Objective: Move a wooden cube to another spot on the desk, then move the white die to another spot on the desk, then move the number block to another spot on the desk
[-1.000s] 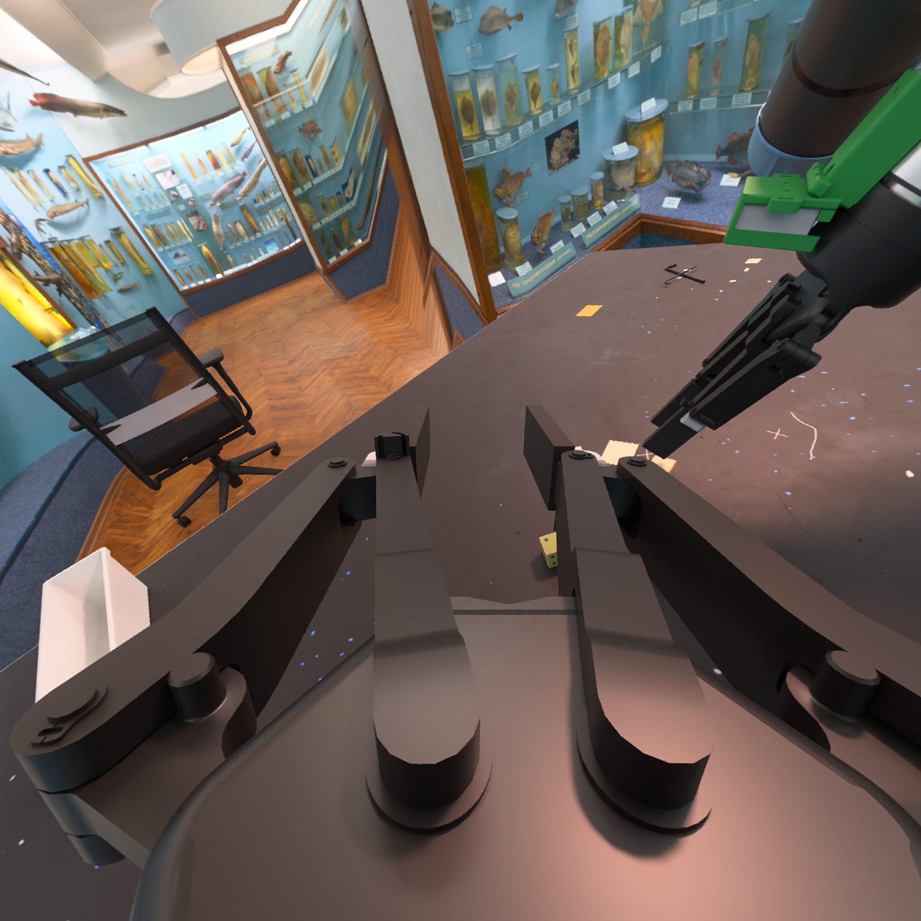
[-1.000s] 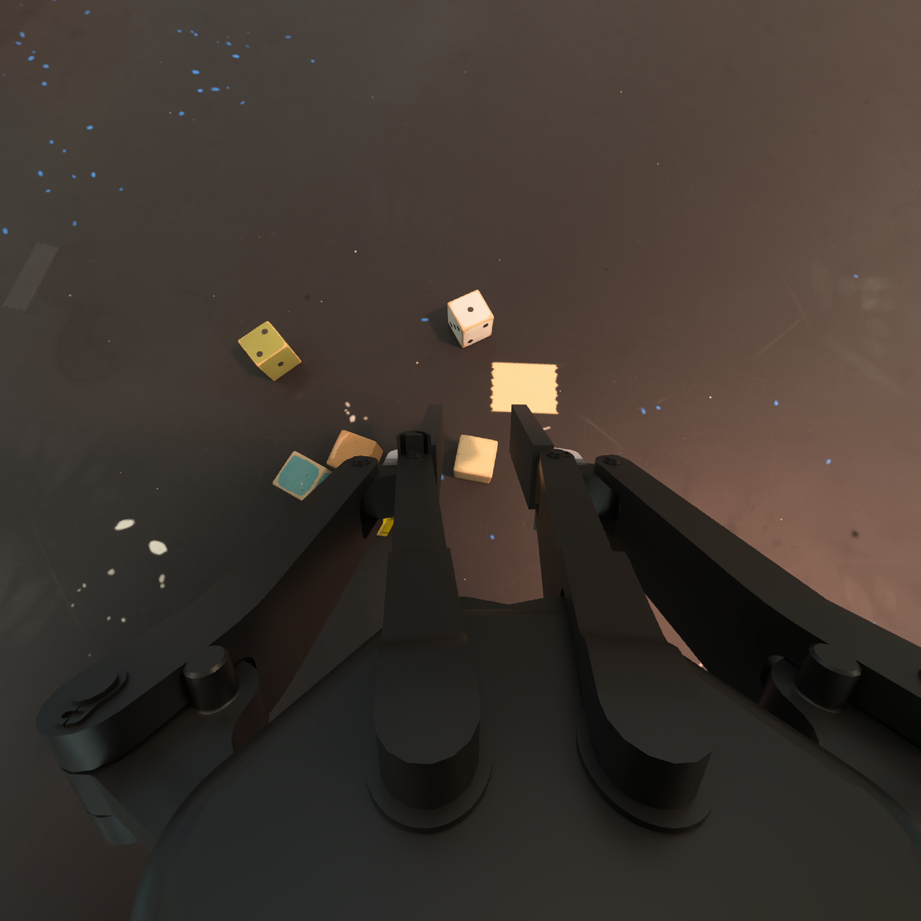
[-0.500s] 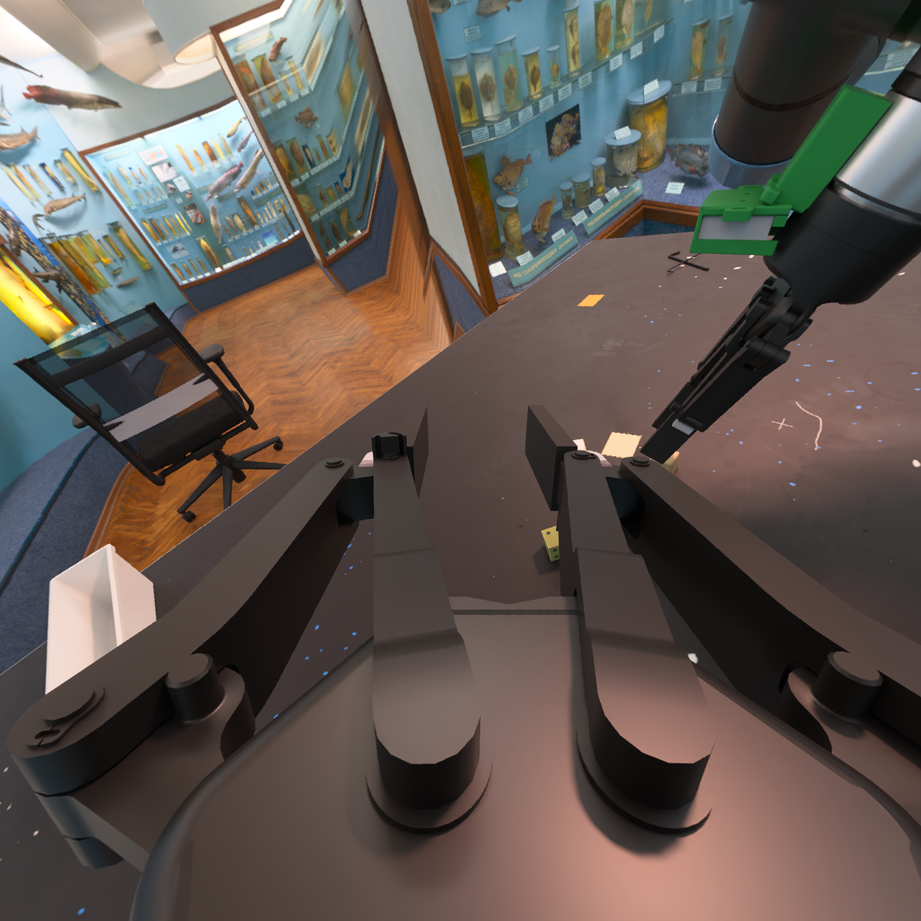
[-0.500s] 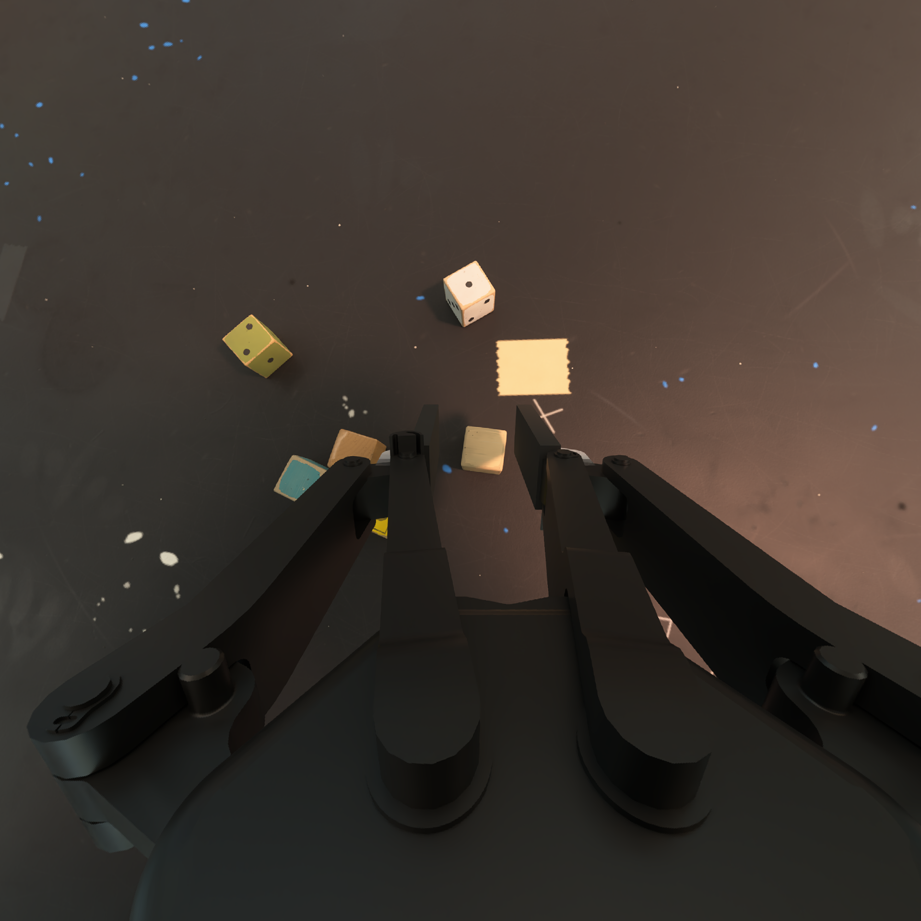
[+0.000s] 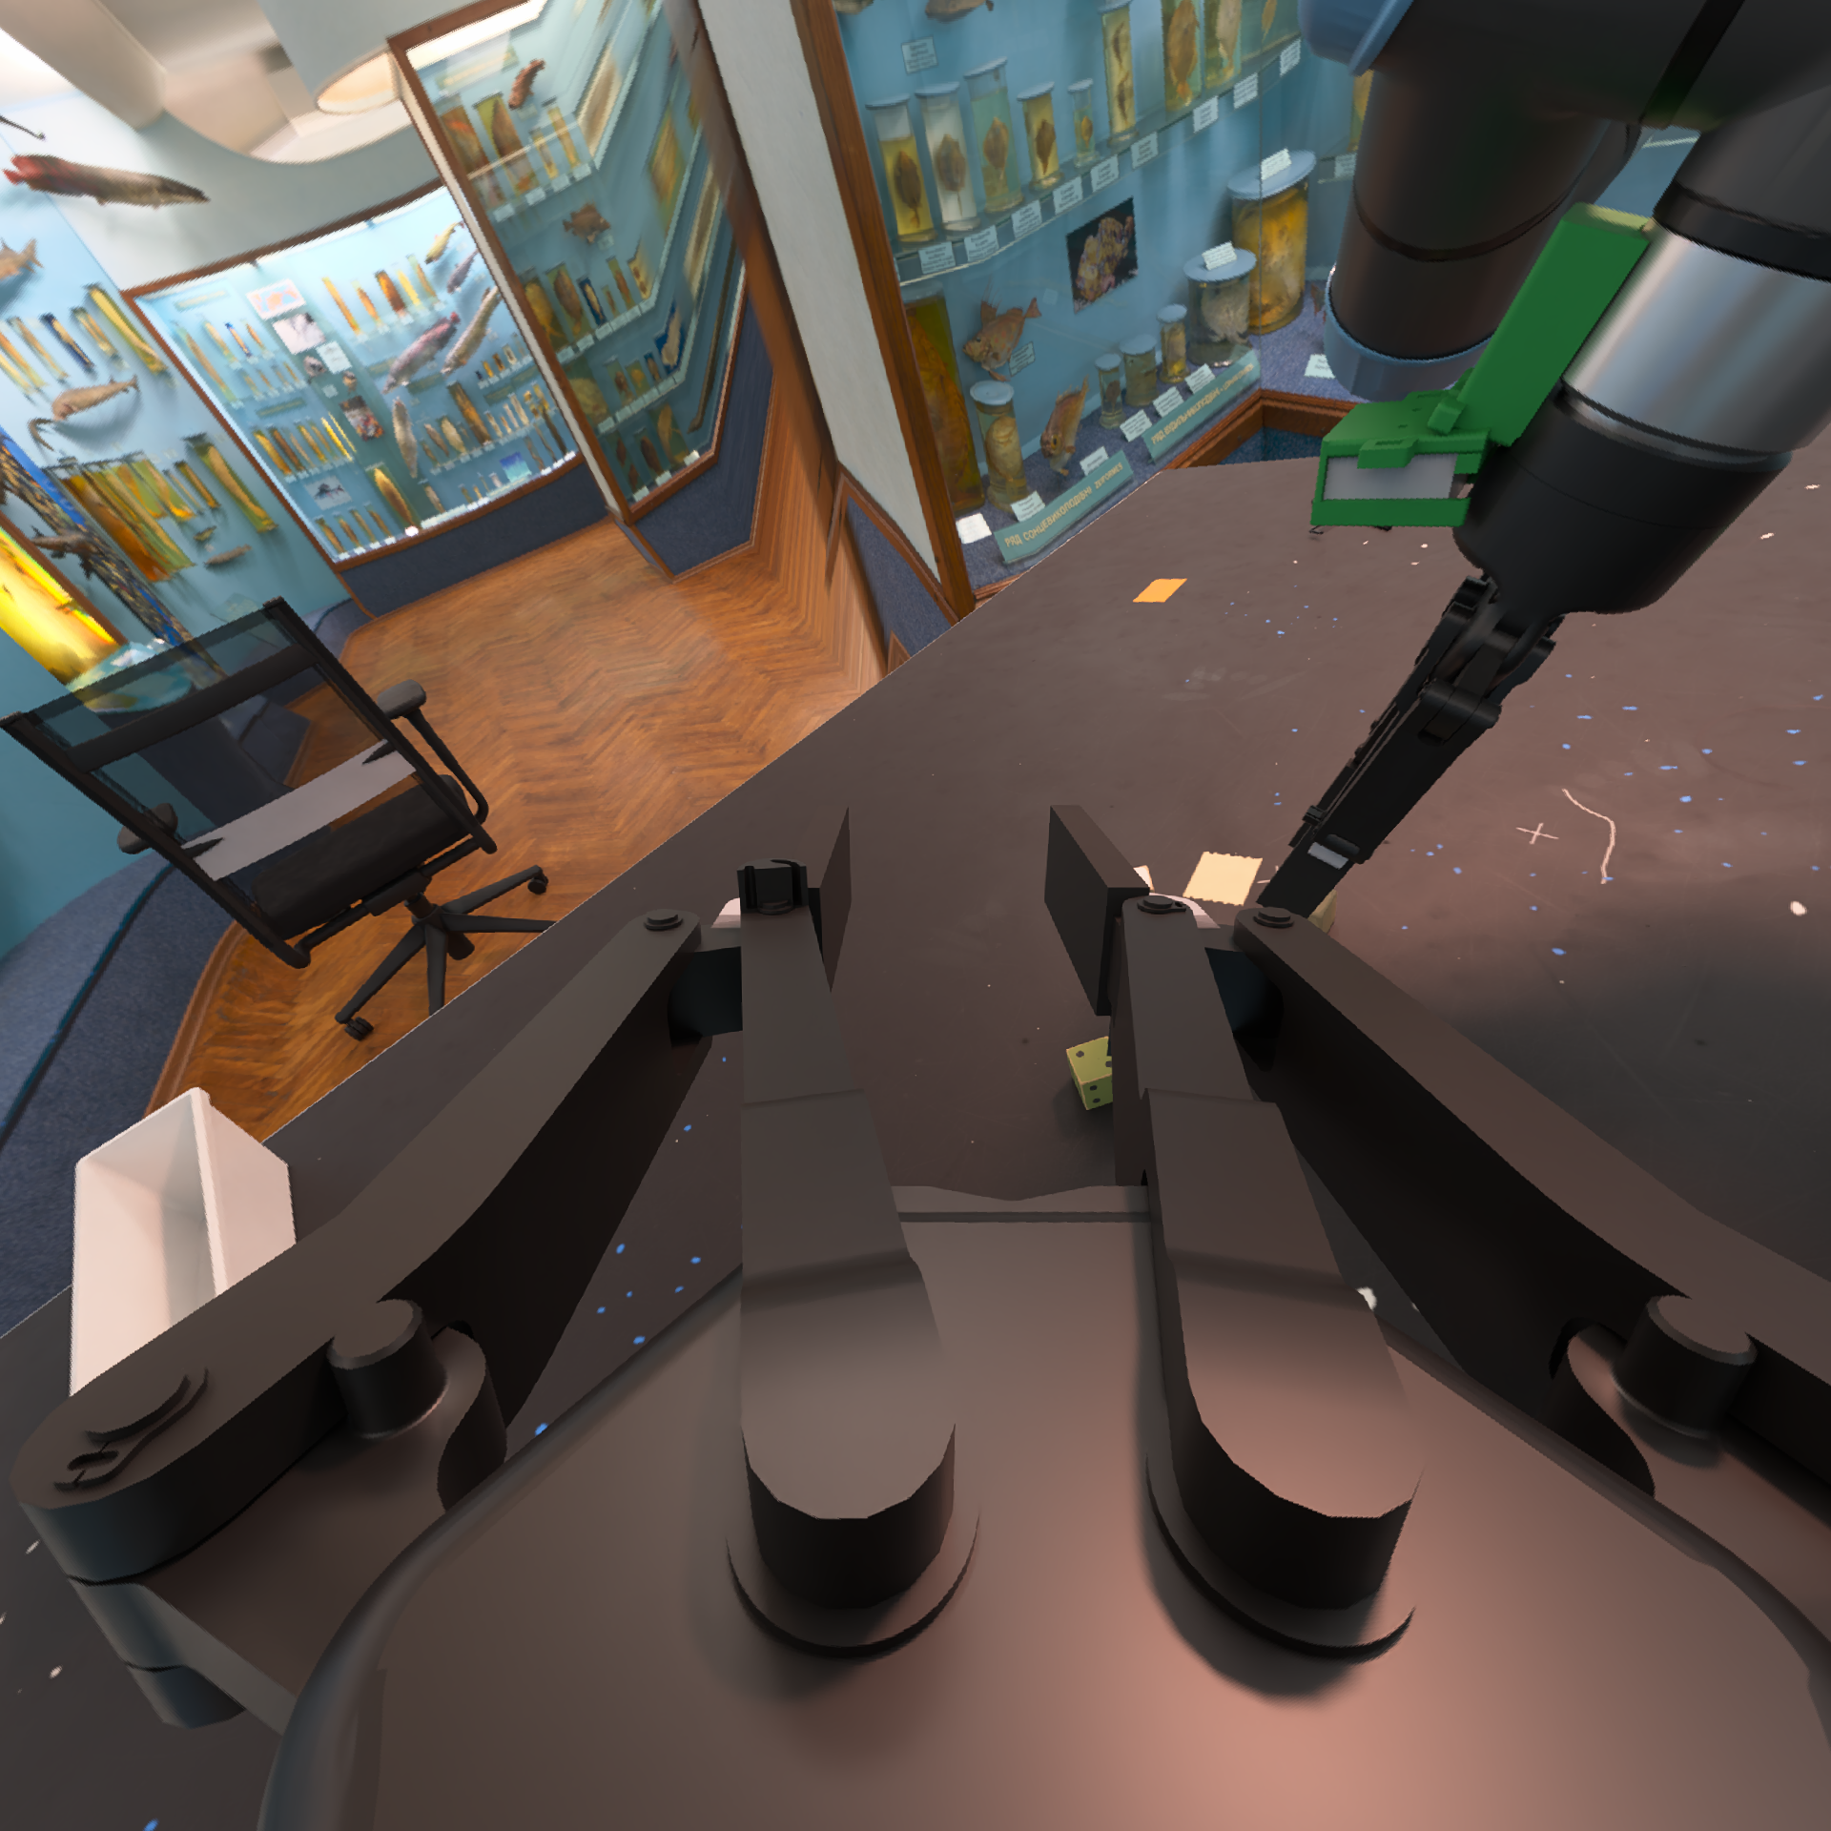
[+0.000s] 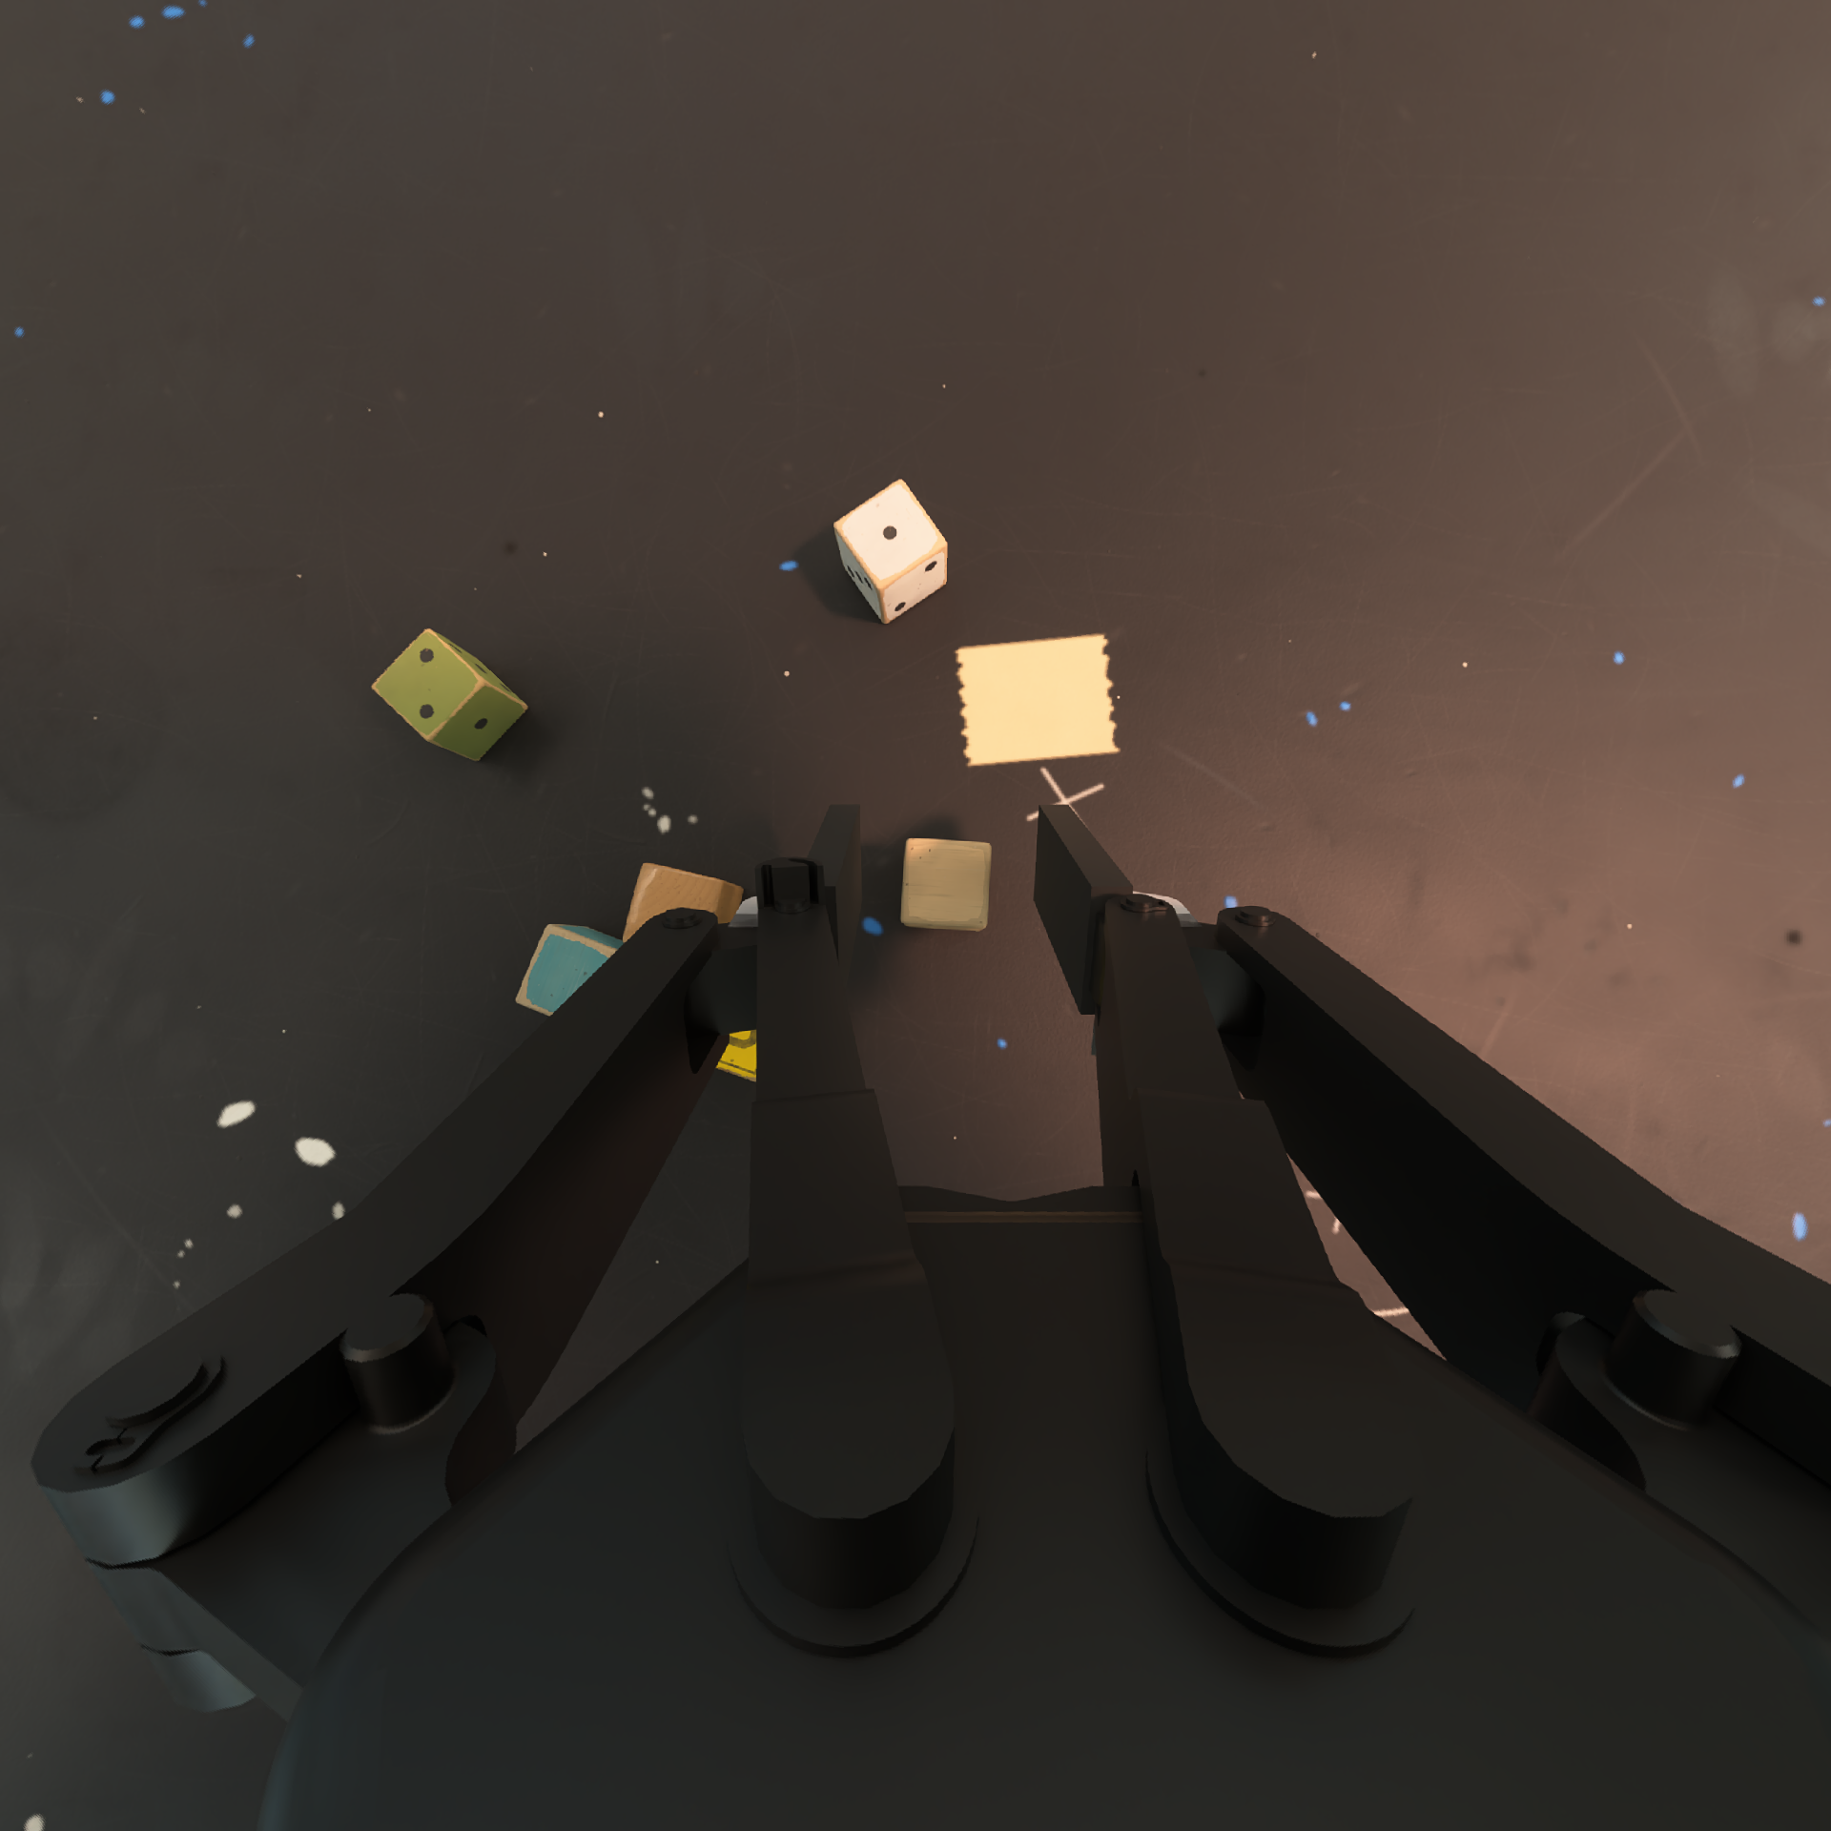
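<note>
Right wrist view: two dice, white die (image 6: 892,548), green die (image 6: 448,694); both claws (image 6: 941,862) (image 5: 946,872) open, empty.

Bystanders on the dark bench (image 6: 1387,297)
A yellow-green die (image 6: 448,696) lies at left of the frame, a pale tape patch (image 6: 1035,700) right of centre; in the left wrist view a white bin (image 5: 168,1253) stands lower left, an office chair (image 5: 287,803) beyond.
</note>
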`<state>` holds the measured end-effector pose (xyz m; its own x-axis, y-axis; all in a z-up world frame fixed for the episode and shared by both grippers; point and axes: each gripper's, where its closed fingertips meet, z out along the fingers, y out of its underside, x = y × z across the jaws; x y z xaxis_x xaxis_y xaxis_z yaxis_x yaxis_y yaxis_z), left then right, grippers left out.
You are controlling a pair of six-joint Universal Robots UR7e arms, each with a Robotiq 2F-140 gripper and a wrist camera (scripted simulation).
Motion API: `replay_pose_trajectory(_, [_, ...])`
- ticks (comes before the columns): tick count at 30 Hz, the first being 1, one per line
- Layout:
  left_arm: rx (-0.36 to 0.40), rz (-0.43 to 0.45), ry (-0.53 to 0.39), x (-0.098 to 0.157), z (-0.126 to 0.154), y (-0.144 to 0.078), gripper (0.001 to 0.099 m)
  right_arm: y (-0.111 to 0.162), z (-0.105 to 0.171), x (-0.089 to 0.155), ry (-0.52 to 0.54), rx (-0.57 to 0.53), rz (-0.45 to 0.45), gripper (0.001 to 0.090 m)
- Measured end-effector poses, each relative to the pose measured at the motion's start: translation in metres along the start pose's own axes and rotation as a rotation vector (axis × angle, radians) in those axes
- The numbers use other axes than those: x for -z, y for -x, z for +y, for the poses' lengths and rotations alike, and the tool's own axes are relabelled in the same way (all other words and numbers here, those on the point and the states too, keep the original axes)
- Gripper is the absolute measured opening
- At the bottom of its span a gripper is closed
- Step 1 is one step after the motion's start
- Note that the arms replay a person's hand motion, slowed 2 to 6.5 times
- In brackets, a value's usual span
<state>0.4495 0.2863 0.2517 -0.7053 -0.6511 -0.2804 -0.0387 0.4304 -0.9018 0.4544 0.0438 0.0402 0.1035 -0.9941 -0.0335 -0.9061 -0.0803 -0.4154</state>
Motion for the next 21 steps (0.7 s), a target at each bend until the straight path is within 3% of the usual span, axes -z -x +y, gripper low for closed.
replay_pose_trajectory(21, [0.002,0.024,0.004,-0.003,0.001,-0.003,0.054,-0.006,0.013,-0.013,0.091,-0.037,0.049,0.0493])
